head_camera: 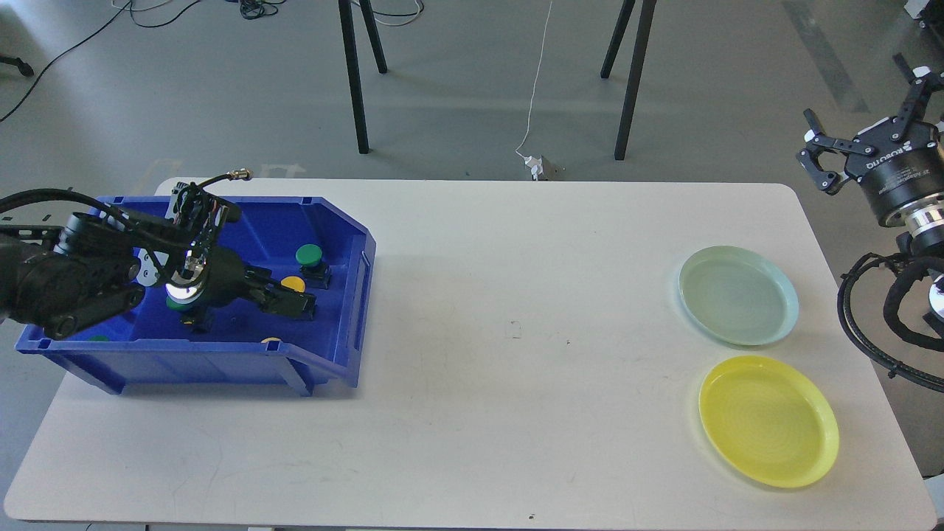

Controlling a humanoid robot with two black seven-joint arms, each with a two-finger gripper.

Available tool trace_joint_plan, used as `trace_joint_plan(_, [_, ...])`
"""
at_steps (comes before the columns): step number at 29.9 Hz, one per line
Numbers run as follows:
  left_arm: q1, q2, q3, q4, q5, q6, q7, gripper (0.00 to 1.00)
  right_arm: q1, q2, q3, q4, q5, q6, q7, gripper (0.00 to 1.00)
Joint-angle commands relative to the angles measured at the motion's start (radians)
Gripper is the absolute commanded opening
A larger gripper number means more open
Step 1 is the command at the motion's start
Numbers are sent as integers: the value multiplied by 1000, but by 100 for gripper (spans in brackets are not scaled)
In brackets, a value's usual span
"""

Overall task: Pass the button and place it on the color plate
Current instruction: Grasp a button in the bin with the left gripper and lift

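Observation:
A blue bin at the table's left holds several push buttons with black bases. A yellow button lies near the bin's right side, and a green button stands just behind it. My left gripper is down inside the bin with its dark fingers right at the yellow button; they blend with the button's black base, so I cannot tell whether they grip it. My right gripper is open and empty, raised off the table's far right edge. A pale green plate and a yellow plate lie empty at the right.
More buttons lie in the bin: a green one under my left wrist, a yellow one and a green one by the front wall. Black stand legs stand on the floor behind the table. Cables hang by my right arm.

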Motion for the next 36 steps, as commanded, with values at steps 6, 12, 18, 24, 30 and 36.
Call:
trace_joint_plan(6, [18, -16, -24, 35, -2, 0, 0, 98, -20, 0, 0, 0, 0, 0, 2, 99])
trace_joint_plan(12, [30, -19, -29, 41, -2, -1, 0, 90, -27, 0, 1, 2, 2, 0, 2, 99])
trace_joint_plan(18, [63, -41, -30, 76, -2, 0, 0, 78, -30, 0, 1, 2, 2, 0, 2, 99])
trace_joint_plan(24, [72, -67, -30, 108, -20, 0, 0, 64, -34, 0, 1, 2, 2, 0, 2, 99])
trace_joint_plan(30, [79, -84, -29, 141, -42, 20, 0, 60, -40, 0, 1, 0, 2, 0, 2, 99])
trace_joint_plan(36, [81, -90, -30, 154, -46, 26, 0, 55, -43, 0, 1, 0, 2, 0, 3, 99])
